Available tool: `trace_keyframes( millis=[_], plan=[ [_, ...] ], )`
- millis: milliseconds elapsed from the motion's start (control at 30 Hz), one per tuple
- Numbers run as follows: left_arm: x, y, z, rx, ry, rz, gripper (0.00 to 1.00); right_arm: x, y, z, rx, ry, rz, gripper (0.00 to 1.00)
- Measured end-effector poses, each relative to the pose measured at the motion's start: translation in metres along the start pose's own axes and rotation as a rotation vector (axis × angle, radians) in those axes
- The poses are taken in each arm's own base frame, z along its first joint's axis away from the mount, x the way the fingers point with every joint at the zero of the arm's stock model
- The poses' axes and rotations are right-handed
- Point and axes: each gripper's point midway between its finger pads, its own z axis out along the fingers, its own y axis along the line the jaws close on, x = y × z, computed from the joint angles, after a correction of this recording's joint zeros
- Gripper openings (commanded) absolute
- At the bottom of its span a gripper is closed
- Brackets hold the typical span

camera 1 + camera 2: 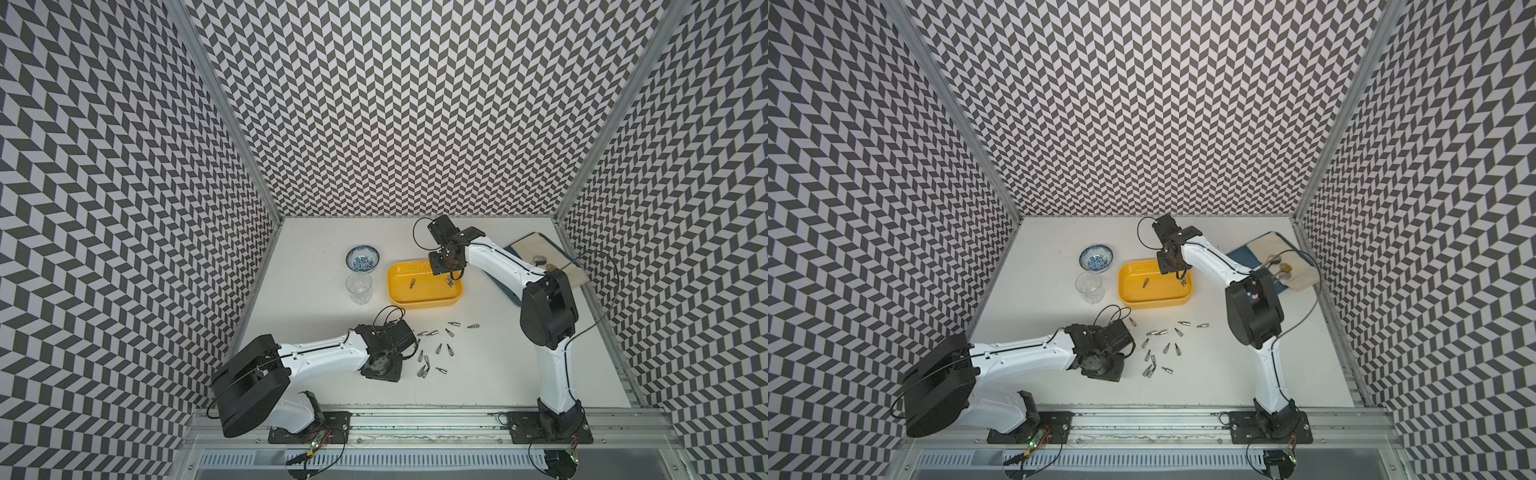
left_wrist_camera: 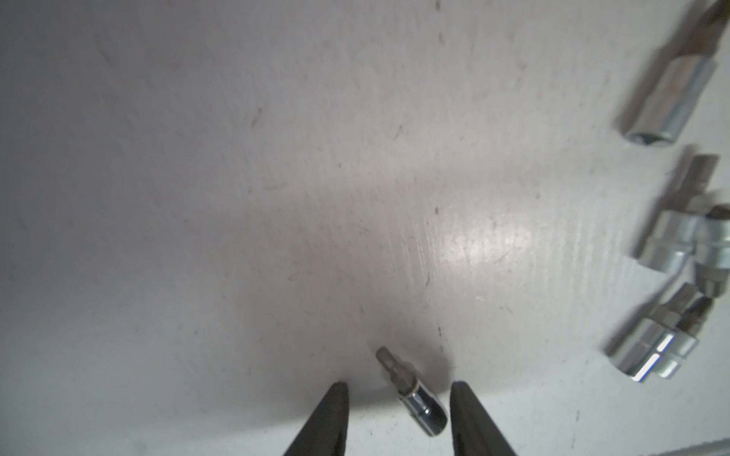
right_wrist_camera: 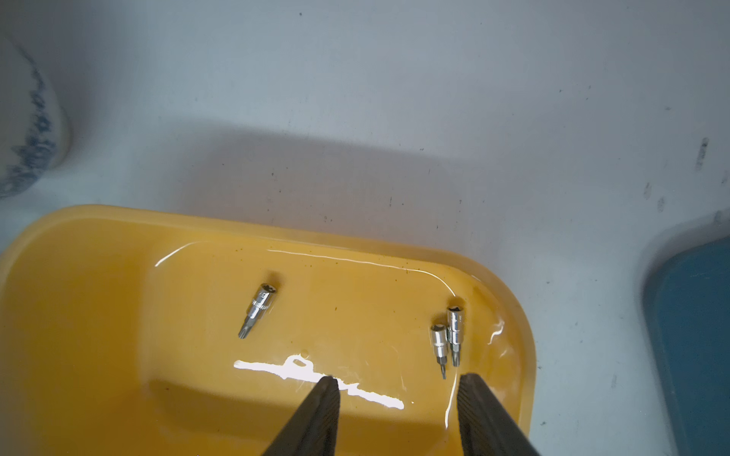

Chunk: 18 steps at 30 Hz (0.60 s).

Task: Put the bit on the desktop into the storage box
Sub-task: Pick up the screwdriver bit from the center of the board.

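Observation:
The storage box (image 1: 419, 300) is a shallow yellow bin at mid-table. Three bits lie in it: one alone (image 3: 258, 310) and a pair side by side (image 3: 448, 339). My right gripper (image 3: 399, 378) hangs open over the box's right end (image 1: 451, 277) with nothing between its fingers. Several more bits (image 1: 438, 348) are scattered on the white desktop in front of the box. My left gripper (image 2: 399, 385) is low over the table at the left edge of that scatter. It is open, with one small bit (image 2: 418, 398) lying between its fingers, nearer to one of them.
A blue-patterned bowl (image 1: 363, 258) and a clear glass (image 1: 359, 286) stand left of the box. A blue tray (image 1: 512, 293) with a cloth (image 1: 548, 257) on it lies at the far right, partly under the right arm. Patterned walls close three sides.

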Motion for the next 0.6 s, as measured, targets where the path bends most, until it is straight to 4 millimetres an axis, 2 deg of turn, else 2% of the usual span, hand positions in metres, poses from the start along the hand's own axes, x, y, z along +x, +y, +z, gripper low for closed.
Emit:
trace_keyframes(
  millis=[300, 600],
  plan=[
    [0.0, 0.0, 0.0, 0.0, 0.0, 0.002, 0.32, -0.009, -0.005, -0.036, -0.003, -0.052, 0.014, 0.53],
    [0.001, 0.0, 0.0, 0.002, 0.004, 0.003, 0.29, -0.007, -0.011, -0.059, 0.001, -0.077, 0.025, 0.53]
  ],
)
